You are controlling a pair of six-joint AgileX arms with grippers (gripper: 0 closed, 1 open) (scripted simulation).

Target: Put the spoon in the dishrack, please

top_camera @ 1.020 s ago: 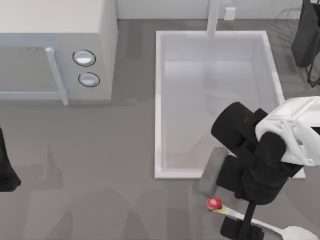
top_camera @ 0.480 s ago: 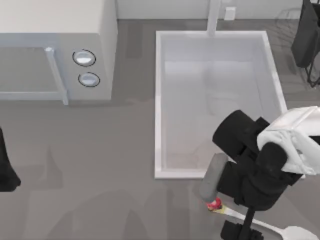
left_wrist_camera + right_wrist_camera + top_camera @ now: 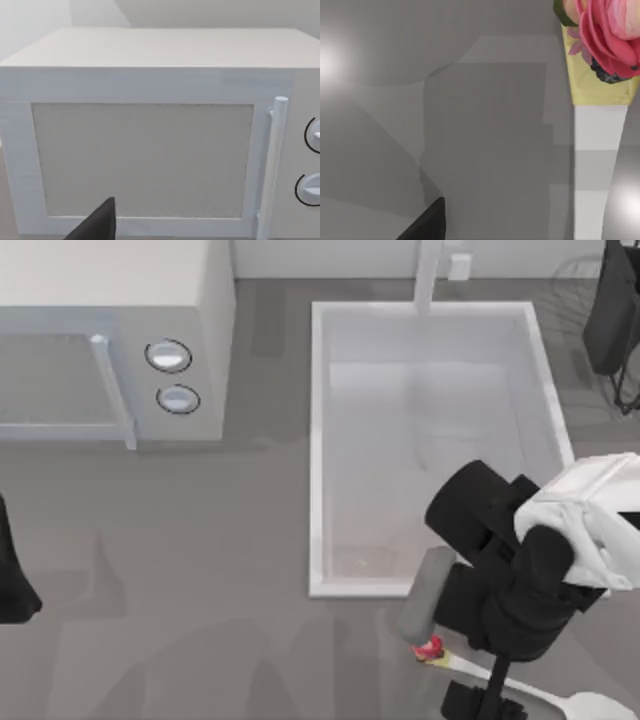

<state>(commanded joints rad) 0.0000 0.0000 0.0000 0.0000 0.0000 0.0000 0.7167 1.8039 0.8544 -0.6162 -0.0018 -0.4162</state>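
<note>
My right gripper hangs low over the grey countertop near the table's front right, just in front of the large white rectangular sink basin. Under it lies the slim white spoon with the red-pink flower knob on a yellow base: it rests flat on the counter, knob end pointing toward the left and close to the basin's front rim, oval bowl out toward the right edge. My arm covers the middle of the handle from above, so I cannot tell how wide my fingers stand or whether they touch the spoon.

In my right wrist view the flower knob and yellow collar of the spoon sit very close — the white handle runs away from them over the grey surface.

The dark thin-wire dishrack stands at the far right corner, beyond the sink and well apart from the spoon.

My left gripper is parked at the table's left edge, facing the white microwave with a vertical bar handle and two round dials — its finger spread is hidden too.
</note>
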